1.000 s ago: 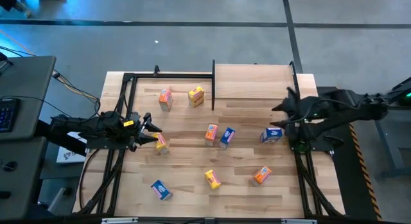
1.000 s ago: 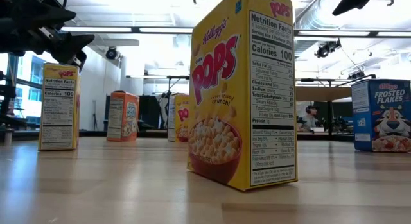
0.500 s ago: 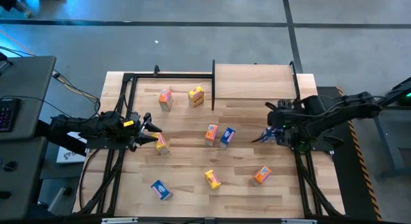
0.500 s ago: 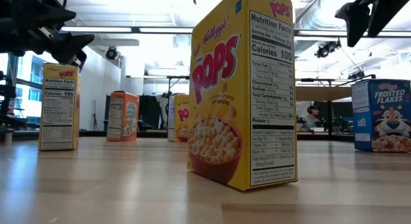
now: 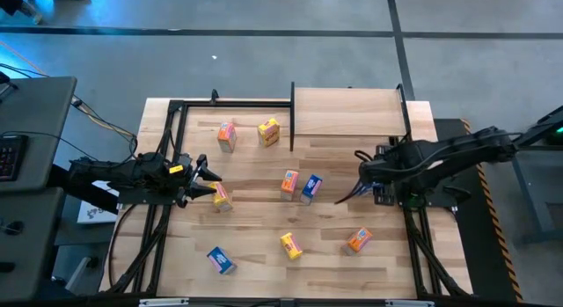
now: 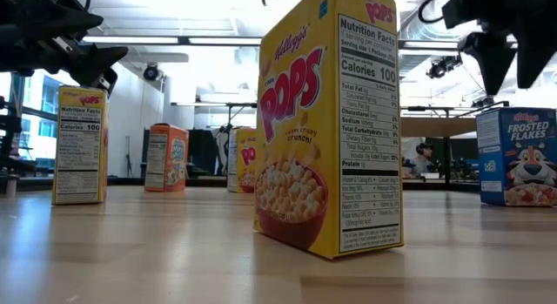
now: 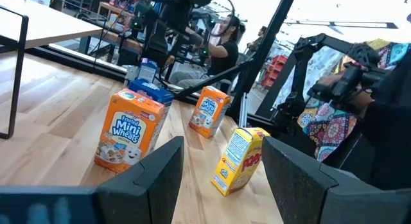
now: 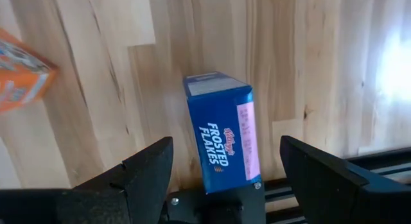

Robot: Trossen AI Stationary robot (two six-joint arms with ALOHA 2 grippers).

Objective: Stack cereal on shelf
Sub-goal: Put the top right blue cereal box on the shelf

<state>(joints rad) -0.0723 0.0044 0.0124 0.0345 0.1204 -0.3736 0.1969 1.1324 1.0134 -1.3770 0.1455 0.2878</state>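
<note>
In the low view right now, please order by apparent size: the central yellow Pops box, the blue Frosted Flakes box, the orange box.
1. Yellow Pops box, nearest the camera.
2. Blue Frosted Flakes box.
3. Orange box.
Distance decides this, not true size.

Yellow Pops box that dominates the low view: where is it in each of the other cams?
High view: yellow Pops box, near the bottom edge of the table, centre.
Low view: centre foreground, the largest thing in the picture.
Left wrist view: between the fingers, lower centre, tilted.
Right wrist view: not in it.
Shared landmark: the orange box beside it, also in the left wrist view.
</note>
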